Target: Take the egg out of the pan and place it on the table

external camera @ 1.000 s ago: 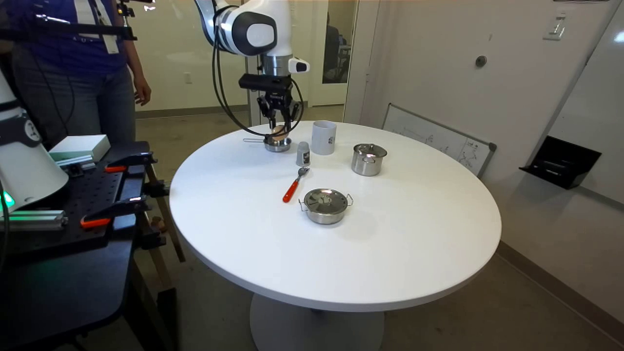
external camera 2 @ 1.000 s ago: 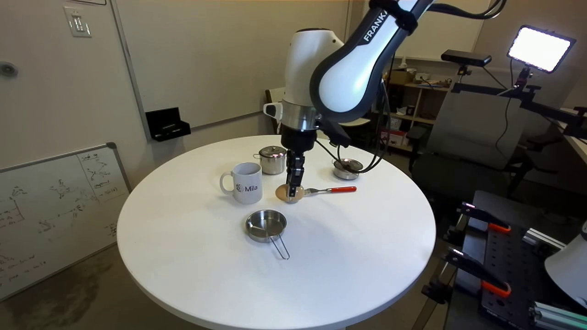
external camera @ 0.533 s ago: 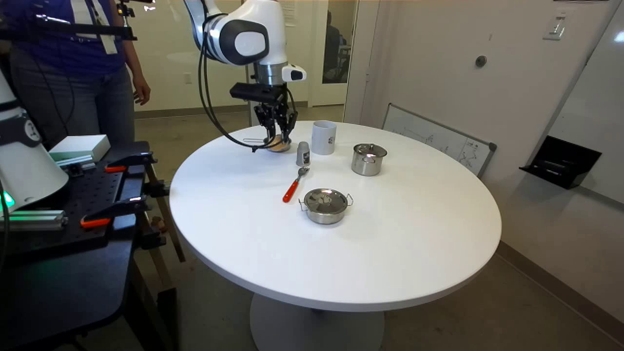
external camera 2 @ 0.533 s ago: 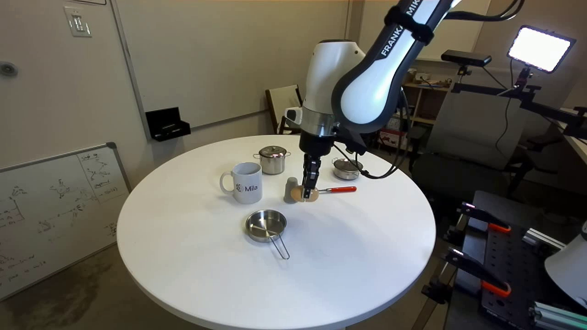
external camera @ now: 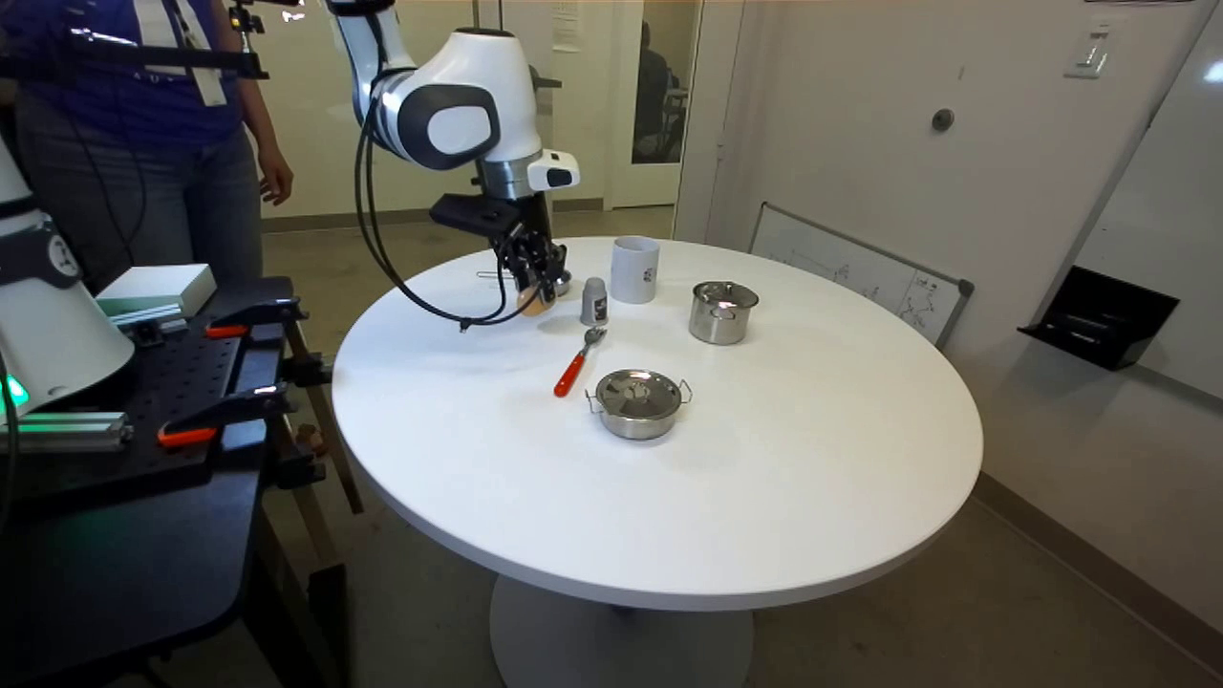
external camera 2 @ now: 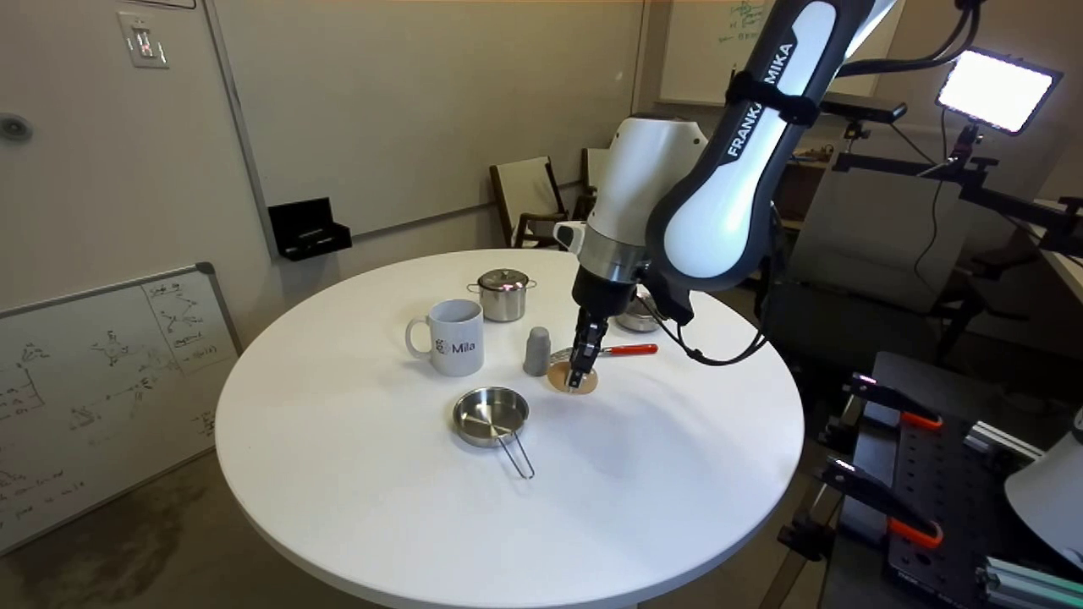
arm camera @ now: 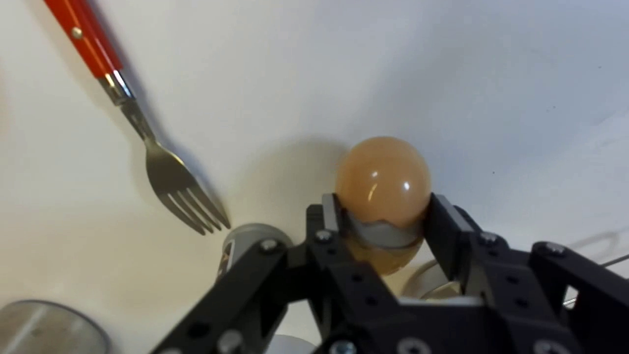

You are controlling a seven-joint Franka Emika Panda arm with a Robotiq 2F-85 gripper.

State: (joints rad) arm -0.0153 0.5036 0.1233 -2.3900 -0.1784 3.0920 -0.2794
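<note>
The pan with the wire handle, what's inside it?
In an exterior view, the pan shows shiny bare metal inside; its near wall's inner face is hidden there. The egg isn't in it: the gripper holds it.

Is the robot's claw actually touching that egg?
Touching. The wrist view shows the gripper closed on the egg, one finger against each side, with no gap.

In an exterior view, a small written-on whiteboard (external camera 2: 110, 385) leans against the wall (external camera 2: 76, 211) at left; a larger whiteboard (external camera 2: 423, 101) hangs beyond; chairs (external camera 2: 529, 186) stand at the far side; a lit panel (external camera 2: 997, 90) glows at right.
</note>
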